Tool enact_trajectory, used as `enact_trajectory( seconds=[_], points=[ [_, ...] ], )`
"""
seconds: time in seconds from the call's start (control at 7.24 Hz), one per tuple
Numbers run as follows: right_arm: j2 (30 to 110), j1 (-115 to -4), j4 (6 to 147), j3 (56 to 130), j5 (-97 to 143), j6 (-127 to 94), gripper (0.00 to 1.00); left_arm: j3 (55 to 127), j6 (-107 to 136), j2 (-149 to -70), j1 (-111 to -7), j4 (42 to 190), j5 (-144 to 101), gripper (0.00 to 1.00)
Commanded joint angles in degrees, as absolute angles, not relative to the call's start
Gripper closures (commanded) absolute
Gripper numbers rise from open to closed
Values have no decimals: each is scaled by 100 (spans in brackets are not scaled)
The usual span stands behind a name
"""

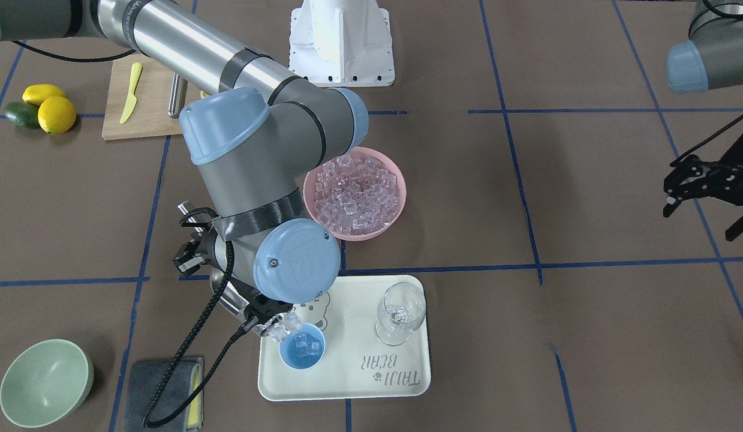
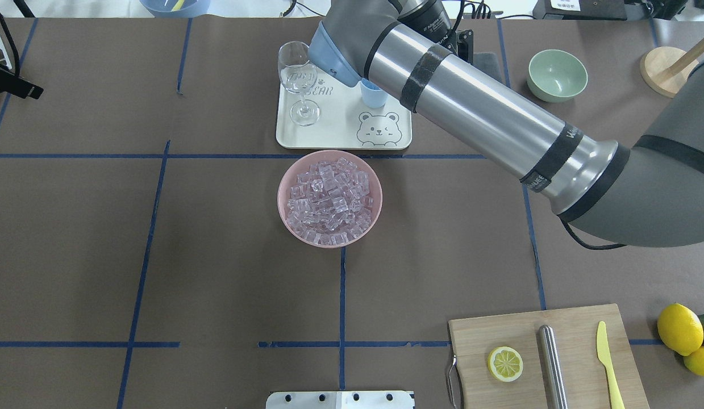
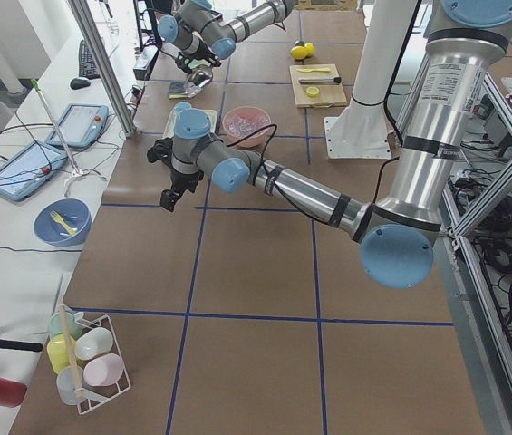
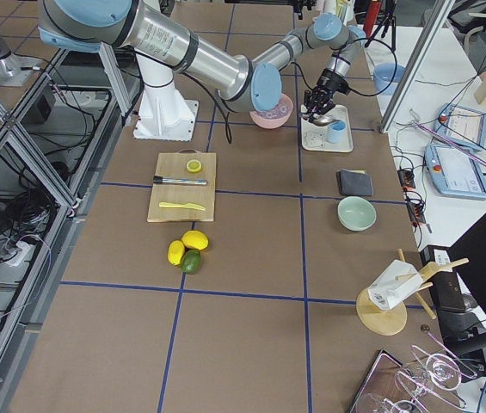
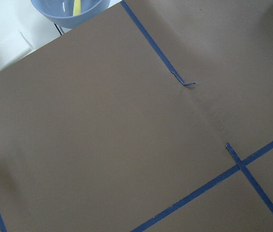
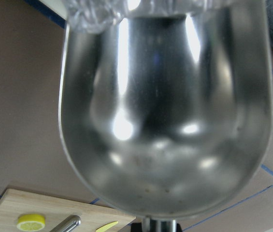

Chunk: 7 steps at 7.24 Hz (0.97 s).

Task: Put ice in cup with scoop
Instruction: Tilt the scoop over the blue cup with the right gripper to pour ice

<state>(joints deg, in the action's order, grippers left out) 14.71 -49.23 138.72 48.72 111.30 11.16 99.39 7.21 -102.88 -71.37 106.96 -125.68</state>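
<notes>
The light-blue cup (image 1: 301, 353) stands on a cream tray (image 1: 347, 384) and holds a few cubes of ice (image 1: 306, 344). My right gripper (image 1: 189, 254) is shut on the rod handle of the steel scoop (image 1: 226, 298), which is tilted toward the cup. More clear cubes (image 1: 285, 326) sit at the scoop's lip, just above the cup's rim. In the right wrist view the scoop's trough (image 6: 165, 121) fills the frame, with cubes (image 6: 97, 14) at its far edge. A pink bowl (image 2: 329, 197) is heaped with ice. My left gripper (image 1: 701, 219) hangs open and empty, far off to the side.
A stemmed wine glass (image 1: 400, 312) stands on the same tray beside the cup. A pale green bowl (image 1: 44, 381) and a grey cloth (image 1: 161, 393) lie near the right arm. A cutting board (image 2: 528, 341) carries a lemon slice, a steel cylinder and a yellow knife.
</notes>
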Motion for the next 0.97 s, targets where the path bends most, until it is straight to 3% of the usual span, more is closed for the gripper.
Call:
enact_trajectory(
  seconds=[0.0, 0.55, 0.83],
  points=[
    [1398, -4922, 13904, 4799, 11127, 1116, 100, 9940, 721, -10301, -7137, 10696, -12568, 0],
    [1336, -4931, 13974, 4737, 11074, 1116, 100, 9984, 721, -10274, -7146, 10687, -12568, 0],
    [1440, -5001, 14166, 5086, 11249, 994, 100, 9906, 721, -10257, -7146, 10687, -12568, 0]
  ],
)
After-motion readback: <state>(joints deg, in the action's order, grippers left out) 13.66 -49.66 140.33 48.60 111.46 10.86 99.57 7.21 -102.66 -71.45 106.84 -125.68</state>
